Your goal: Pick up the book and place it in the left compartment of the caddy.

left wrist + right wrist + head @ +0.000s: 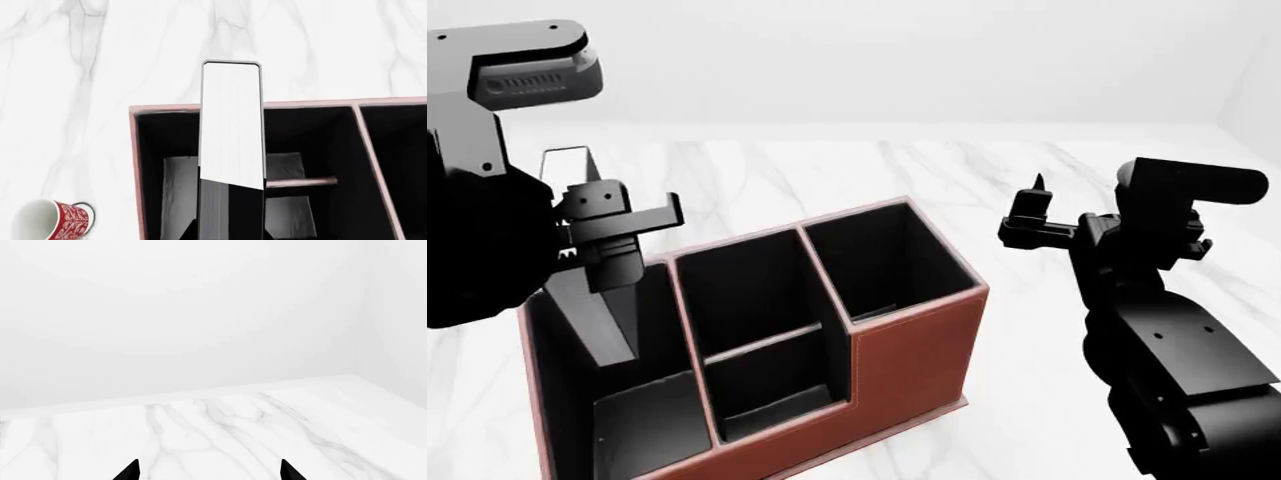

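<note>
The reddish-brown caddy [914, 345] stands on the marble table in front of me. My left gripper [607, 245] is shut on the book [601, 325], a dark slab held on end and tilted. Its lower end reaches down inside the left compartment [641, 420], the long black slot at the caddy's low end. In the left wrist view the book [231, 125] shows white page edges above the caddy's [137, 165] black interior. My right gripper [1034, 215] hovers open and empty to the right of the caddy, its fingertips [130, 471] wide apart over bare table.
A red patterned mug [57, 220] stands upright on the marble table [67, 100] beside the caddy's outer wall. The two small middle compartments [754, 330] and the tall end compartment [888, 265] hold nothing. A white wall stands behind the table.
</note>
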### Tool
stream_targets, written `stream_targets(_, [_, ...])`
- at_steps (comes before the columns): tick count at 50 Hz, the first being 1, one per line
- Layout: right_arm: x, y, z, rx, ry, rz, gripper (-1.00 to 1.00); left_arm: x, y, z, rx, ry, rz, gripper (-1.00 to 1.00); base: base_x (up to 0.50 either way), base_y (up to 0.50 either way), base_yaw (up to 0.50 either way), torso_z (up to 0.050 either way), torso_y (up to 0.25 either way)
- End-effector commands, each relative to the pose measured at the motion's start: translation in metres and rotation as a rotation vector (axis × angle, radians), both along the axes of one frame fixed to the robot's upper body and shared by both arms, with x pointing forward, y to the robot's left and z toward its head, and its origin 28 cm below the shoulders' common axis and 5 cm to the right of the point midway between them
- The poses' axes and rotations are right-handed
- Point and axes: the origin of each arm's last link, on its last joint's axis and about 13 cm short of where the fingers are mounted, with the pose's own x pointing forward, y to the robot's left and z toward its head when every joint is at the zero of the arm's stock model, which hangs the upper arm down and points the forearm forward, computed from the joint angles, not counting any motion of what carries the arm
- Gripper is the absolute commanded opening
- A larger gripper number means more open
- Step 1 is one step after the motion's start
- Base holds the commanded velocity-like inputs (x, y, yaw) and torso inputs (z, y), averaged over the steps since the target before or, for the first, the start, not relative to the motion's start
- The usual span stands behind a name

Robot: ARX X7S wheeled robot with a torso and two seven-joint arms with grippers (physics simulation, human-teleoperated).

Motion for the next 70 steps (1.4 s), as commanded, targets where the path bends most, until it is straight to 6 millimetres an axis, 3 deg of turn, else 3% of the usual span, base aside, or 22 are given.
stream_targets(1, [0.0,0.0,0.0,0.004,-0.001,0.002,1.0,0.003,-0.002,-0.002,-0.001,0.008,0.001,-1.0,0.0,0.0,0.0,0.0,0.0])
stream_targets(29, [-0.002,-0.001,0.001,0.008,-0.004,0.0,1.0,0.009,0.005,-0.03,0.025,0.08,0.02,-1.0,0.0,0.0,0.0,0.0,0.001])
stream_targets(43, [-0.002,-0.002,0.0,0.008,-0.001,-0.003,1.0,0.027,0.011,-0.055,0.024,0.102,0.012,-1.0,0.0,0.0,0.0,0.0,0.001])
stream_targets(70, [-0.003,-0.001,-0.003,0.011,0.003,-0.001,1.0,0.036,0.015,-0.072,0.048,0.117,0.013,-1.0,0.0,0.0,0.0,0.0,0.001])
